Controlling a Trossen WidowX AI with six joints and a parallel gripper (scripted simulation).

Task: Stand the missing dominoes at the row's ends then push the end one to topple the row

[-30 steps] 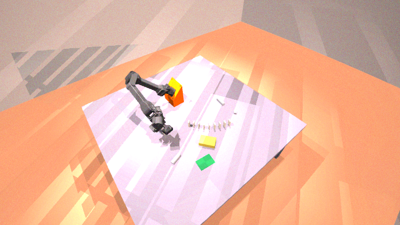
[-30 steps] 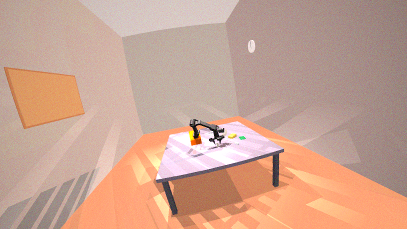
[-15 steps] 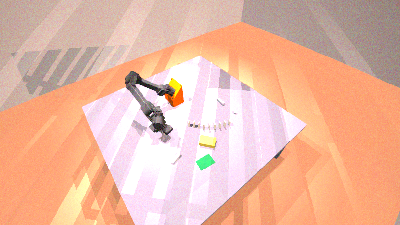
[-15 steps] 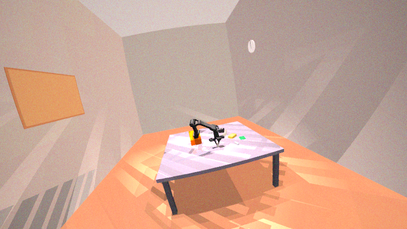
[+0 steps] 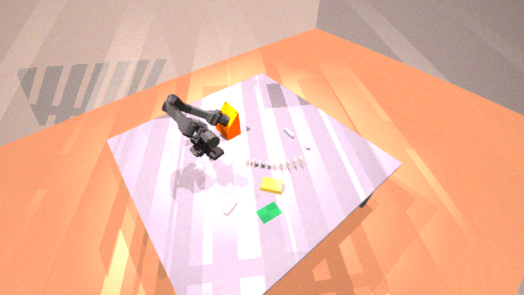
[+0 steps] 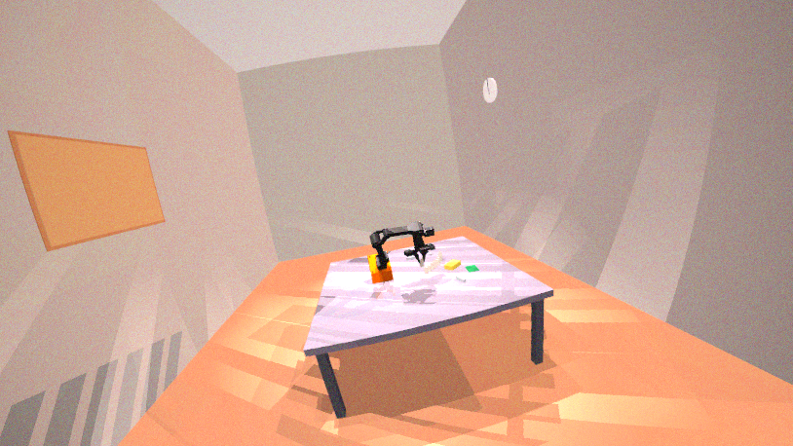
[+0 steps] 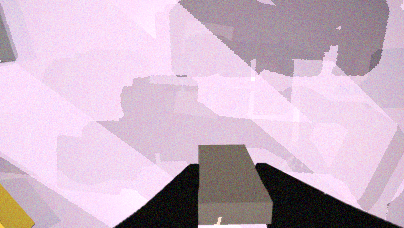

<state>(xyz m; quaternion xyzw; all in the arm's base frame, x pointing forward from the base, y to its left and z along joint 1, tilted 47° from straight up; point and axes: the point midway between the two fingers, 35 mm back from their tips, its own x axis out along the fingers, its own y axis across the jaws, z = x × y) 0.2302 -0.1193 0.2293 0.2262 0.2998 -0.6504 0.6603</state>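
My gripper point(image 5: 211, 157) point(image 6: 422, 263) point(image 7: 226, 172) is shut on a domino point(image 7: 225, 187), which looks grey-brown in the wrist view. It holds the domino above the table, to the left of the standing row in the top view. Several pale dominoes stand upright in a slightly curved row, from the left end domino point(image 5: 247, 162) to the right end domino point(image 5: 300, 160). A pale bar point(image 5: 288, 133) lies flat behind the row. Another pale bar point(image 5: 230, 207) point(image 6: 461, 278) lies flat in front. Whether these bars are dominoes I cannot tell.
A yellow block point(image 5: 271, 185) point(image 6: 452, 265) point(image 7: 11, 210) lies in front of the row. A flat green rectangle point(image 5: 268, 212) point(image 6: 472, 268) is farther forward. A small white piece point(image 5: 308, 147) lies behind the row's right end. An orange-and-yellow wedge point(image 5: 233, 128) point(image 6: 381, 274) stands beside the arm.
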